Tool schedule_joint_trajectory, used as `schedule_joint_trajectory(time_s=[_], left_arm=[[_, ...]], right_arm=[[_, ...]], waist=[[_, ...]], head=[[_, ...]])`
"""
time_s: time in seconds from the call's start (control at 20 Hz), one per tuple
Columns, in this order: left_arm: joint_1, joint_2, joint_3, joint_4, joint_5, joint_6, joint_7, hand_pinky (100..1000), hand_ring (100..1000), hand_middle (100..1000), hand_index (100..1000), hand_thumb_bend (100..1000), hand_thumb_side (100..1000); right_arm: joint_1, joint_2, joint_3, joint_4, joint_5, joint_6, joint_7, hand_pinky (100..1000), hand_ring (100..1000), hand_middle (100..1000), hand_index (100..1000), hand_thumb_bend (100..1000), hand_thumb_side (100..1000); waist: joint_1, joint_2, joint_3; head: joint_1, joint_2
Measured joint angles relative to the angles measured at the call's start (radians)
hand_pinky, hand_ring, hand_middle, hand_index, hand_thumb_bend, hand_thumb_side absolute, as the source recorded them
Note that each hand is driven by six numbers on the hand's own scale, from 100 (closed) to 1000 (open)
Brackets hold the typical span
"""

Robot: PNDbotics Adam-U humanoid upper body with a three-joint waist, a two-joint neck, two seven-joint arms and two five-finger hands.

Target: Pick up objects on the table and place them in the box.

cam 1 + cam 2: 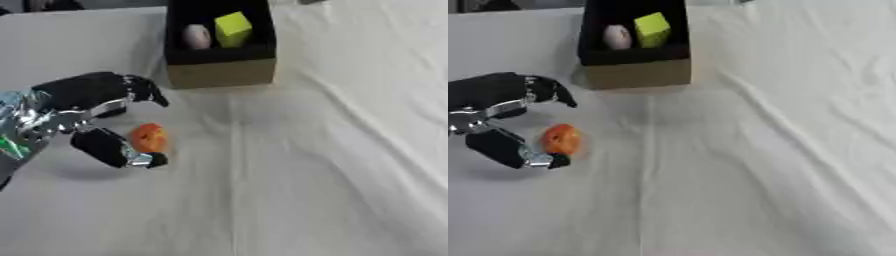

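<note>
On the white worktop, the left hand is spread wide around an orange object, thumb below it, fingers above, not yet closed. Farther back, the box holds a yellow block and a pale egg.

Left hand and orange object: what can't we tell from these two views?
- Contact: left hand is spread wide around the orange object; whether it touches is blurred in both views.
- Orange object: only colour and rounded shape show.
- Box: near wall hides the bases of the pink egg-shaped thing and yellow block.
- Right hand: outside both views.
</note>
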Motion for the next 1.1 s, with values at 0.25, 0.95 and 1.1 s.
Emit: schedule_joint_trajectory(time_s=[0.25, 0.95, 1.1], left_arm=[[0.013, -0.002, -0.005, 0.034, -0.014, -0.001, 0.000, 727, 816, 809, 859, 428, 621], [0.024, -0.046, -0.011, 0.148, -0.082, -0.034, 0.011, 723, 815, 813, 850, 352, 550], [0.022, -0.056, -0.011, 0.170, -0.104, -0.046, 0.019, 705, 800, 799, 837, 278, 507]], right_arm=[[0.000, 0.000, 0.000, 0.000, 0.000, 0.002, -0.002, 859, 868, 688, 805, 100, 959], [0.001, 0.009, 0.000, 0.000, -0.001, 0.003, -0.003, 860, 869, 685, 804, 100, 963], [0.002, 0.009, 0.000, 0.000, -0.001, 0.003, -0.003, 860, 869, 685, 804, 100, 964]], waist=[[-0.003, 0.001, 0.000], [-0.008, 0.007, -0.008], [-0.009, 0.007, -0.011]], head=[[0.009, 0.000], [0.025, -0.001], [0.026, -0.001]])
